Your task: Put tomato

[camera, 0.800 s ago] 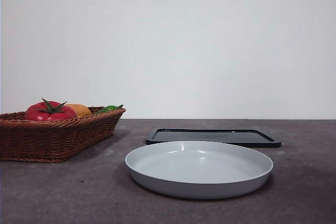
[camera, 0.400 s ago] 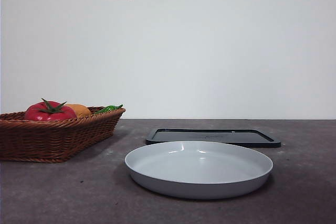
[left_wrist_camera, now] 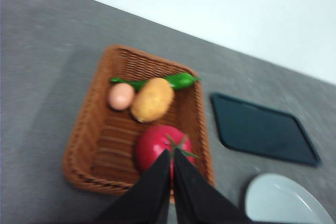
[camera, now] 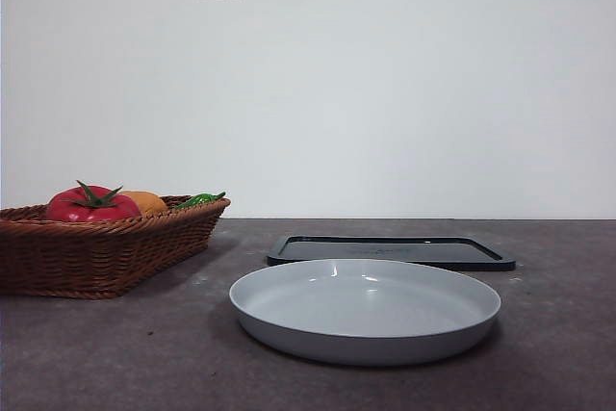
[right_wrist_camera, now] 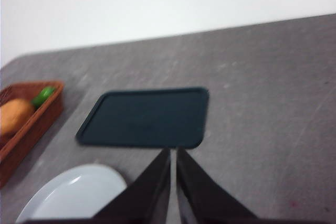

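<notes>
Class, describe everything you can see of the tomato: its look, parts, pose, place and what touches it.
The tomato is glossy, red and round, with a dark green spiky stem pointing up. It looks smooth, perhaps plastic. It lies in the brown wicker basket, at the end opposite the potato, the egg and the green pepper, apart from them. The left tool hangs above it, shut; no contact is visible.

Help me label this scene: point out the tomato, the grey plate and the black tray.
tomato point(camera: 85, 207), front view, red skin.
grey plate point(camera: 289, 334), front view, outer wall.
black tray point(right_wrist_camera: 147, 118), right wrist view, bare centre.
</notes>
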Controlling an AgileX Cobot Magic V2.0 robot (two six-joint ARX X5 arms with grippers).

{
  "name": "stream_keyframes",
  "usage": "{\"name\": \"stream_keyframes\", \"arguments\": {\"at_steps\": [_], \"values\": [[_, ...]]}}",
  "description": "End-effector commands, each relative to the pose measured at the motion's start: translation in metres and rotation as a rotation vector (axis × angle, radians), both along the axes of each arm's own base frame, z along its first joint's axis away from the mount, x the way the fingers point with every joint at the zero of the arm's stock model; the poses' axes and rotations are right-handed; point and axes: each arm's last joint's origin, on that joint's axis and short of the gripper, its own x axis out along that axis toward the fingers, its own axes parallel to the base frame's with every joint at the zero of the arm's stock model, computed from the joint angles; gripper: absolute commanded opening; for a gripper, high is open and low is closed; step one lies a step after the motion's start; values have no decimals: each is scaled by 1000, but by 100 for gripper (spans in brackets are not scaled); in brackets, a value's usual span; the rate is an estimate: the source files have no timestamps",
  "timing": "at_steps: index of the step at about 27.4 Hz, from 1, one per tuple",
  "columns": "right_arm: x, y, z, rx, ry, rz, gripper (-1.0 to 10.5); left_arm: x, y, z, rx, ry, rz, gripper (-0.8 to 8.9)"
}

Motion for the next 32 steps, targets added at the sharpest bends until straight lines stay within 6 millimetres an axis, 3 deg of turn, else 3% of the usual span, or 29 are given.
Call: {"name": "stream_keyframes", "arguments": {"at_steps": [1,13,19,29,31,32], "values": [[4,1,21,-58,18,54,8,6,-1,19,50,0,-90,10],[24,14,74,-68,196,293,8,26,-15,68,66,139,-334,10],[28,27,82,-103,287,408,8,24,-23,85,99,184,-425,10],[22,38,77,-140,341,522,10,17,-26,78,115,293,-472,12],[23,38,77,-142,341,519,30,17,-26,78,115,292,-471,83],[23,38,77,-142,340,519,92,17,-26,78,115,291,-471,147]]}}
